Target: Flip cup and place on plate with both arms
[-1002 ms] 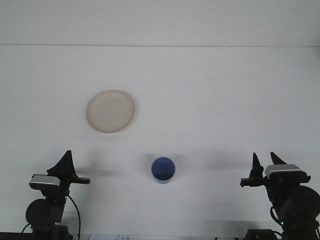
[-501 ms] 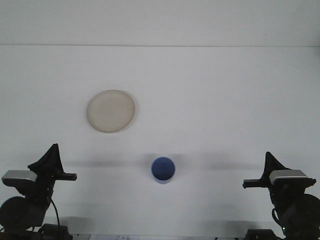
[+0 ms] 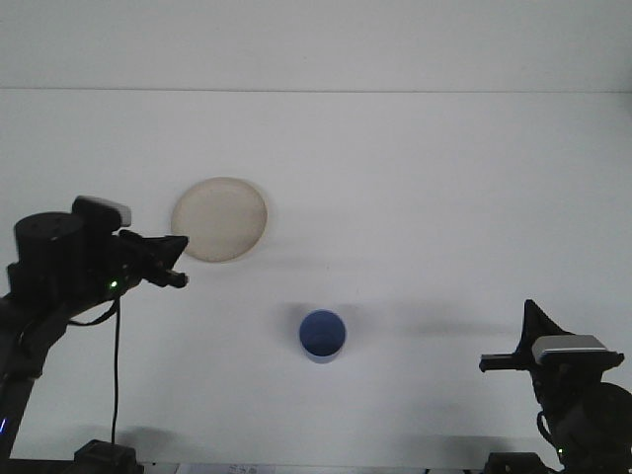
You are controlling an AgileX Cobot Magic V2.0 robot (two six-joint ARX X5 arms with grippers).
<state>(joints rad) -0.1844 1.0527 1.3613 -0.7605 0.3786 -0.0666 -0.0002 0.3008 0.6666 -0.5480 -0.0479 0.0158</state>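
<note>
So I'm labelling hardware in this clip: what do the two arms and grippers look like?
Both arms are black. The left gripper has a silver-grey block on top, a small green light and a black cable hanging below. The right gripper has a similar silver-grey block and dark pointed jaws.

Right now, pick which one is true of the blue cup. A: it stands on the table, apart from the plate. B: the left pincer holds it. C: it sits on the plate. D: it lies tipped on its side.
A: the blue cup stands on the table, nearer the camera than the plate, with bare surface between them and no pincer touching it.
</note>
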